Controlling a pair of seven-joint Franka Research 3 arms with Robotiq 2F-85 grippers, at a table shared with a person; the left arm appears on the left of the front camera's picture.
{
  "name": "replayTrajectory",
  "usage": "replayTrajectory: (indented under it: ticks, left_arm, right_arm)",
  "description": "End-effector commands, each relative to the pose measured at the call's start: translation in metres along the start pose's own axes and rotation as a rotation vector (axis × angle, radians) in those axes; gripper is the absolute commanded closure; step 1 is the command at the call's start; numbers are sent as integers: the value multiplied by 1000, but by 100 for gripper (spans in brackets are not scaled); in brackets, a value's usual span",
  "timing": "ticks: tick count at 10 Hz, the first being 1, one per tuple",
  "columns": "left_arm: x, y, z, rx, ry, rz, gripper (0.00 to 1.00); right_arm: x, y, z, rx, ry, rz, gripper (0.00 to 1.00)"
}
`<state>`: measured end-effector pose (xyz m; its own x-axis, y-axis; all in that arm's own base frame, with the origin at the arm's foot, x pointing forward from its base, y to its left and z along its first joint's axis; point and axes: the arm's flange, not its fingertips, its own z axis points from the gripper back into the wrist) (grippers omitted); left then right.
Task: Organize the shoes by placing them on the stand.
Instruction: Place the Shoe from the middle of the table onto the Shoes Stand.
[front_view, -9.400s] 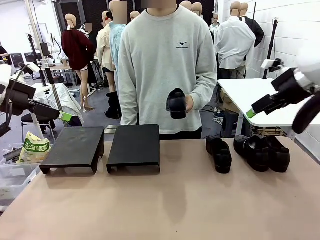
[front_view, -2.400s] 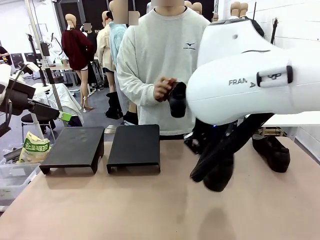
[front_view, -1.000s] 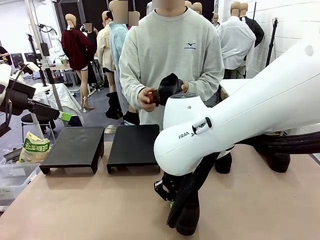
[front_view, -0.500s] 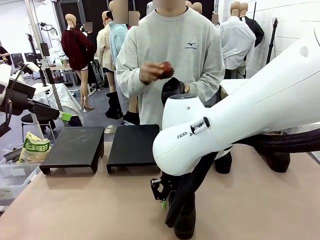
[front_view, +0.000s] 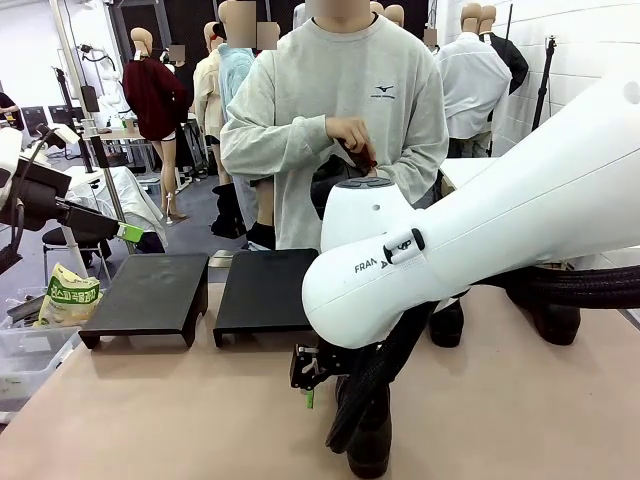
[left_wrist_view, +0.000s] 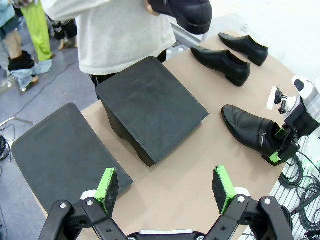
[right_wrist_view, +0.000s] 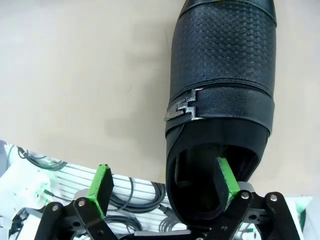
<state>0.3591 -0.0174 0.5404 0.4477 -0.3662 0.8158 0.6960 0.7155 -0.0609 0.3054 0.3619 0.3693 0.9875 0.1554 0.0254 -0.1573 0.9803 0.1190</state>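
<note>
You have the right fingers (right_wrist_view: 226, 177) spread wide at the heel of the near shoe (right_wrist_view: 222, 75); 1 green pad sits inside the shoe's dark opening, and the other stands clear of its side, over the bare bench top, so nothing is clamped. That shoe lies on its sole on the bench (front_view: 150, 400), close to the robot's edge and a little right of the middle; it has a textured upper and a silver buckle on the strap. In the front view the white right arm (front_view: 480, 230) reaches across the middle and covers much of it.

Your left fingers (left_wrist_view: 106, 184) are wide apart too and hold nothing; they hang off to the left, looking down across the 2 black stands (left_wrist_view: 145, 107). The stands sit side by side on the left half of the bench, near its far edge, and their tops are bare. The near shoe lies well apart from them.

2 far shoes (left_wrist_view: 222, 62) lie next to each other at the far right of the bench, also well apart from the stands. The 4th shoe (left_wrist_view: 187, 12) is off the bench, in the hands of the person (front_view: 340, 90), who stands at the far side, just behind the stands.
</note>
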Motion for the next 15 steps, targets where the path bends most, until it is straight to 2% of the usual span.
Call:
replayTrajectory:
  ticks: [1,2,6,8,9,10,11,13,15]
  left_arm:
    - [-1,2,0,-13,-8,7,2]
    - [-1,2,0,-13,-8,7,2]
    - [-1,2,0,-13,-8,7,2]
    - [-1,2,0,-13,-8,7,2]
    - [-1,2,0,-13,-8,7,2]
    - [-1,2,0,-13,-8,7,2]
    - [-1,2,0,-13,-8,7,2]
    - [-1,2,0,-13,-8,7,2]
    - [-1,2,0,-13,-8,7,2]
  right_arm:
    - [-2,-7,4,9,60,-16,0]
    - [0,0,0,0,0,0,0]
    - [0,-2,1,-7,10,-5,0]
    - [-5,-7,67,-151,-294,43,0]
    - [-10,-12,85,-157,-343,68,0]
    - [-9,-28,99,-162,-370,76,0]
    - [-3,-56,108,-182,-350,84,0]
    - [5,-133,108,-237,-277,64,0]
    - [-7,-189,100,-249,-260,-7,0]
